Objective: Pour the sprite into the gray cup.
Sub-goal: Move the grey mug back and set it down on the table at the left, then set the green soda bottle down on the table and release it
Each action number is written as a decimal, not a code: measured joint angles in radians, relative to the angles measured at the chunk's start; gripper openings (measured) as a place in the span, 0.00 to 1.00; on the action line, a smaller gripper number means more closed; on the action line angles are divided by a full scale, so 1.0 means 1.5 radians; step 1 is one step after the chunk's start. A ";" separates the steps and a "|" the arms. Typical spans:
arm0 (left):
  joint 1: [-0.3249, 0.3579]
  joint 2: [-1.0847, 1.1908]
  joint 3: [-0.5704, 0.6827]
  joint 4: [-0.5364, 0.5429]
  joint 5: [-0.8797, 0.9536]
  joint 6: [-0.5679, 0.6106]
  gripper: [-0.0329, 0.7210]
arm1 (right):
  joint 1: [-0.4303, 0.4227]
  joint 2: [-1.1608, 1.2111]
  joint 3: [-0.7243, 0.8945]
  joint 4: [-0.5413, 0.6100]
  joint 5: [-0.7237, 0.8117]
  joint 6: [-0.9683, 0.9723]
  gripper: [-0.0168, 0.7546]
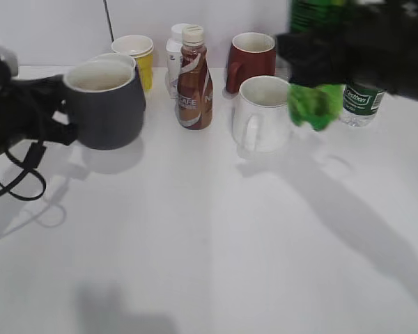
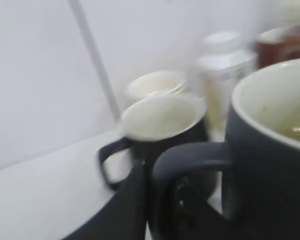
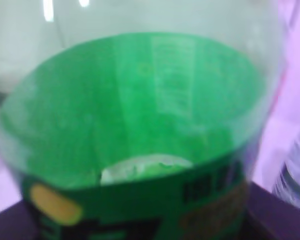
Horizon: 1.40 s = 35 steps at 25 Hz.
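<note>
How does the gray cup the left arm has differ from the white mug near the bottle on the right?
The gray cup is dark and matte; the white mug is glossy white. The gray cup is gripped by its handle in the left gripper and looks lifted off the table; the white mug stands free on it. The gray cup looks wider toward its base, the white mug straighter. Both are upright, with pale insides.

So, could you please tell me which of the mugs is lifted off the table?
The dark gray mug at left, held by its handle in the left gripper; the white and red mugs stand on the table.
</note>
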 joint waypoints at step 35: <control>0.050 0.053 0.157 -0.035 -0.124 -0.012 0.36 | -0.141 0.038 0.104 0.015 -0.171 0.033 0.57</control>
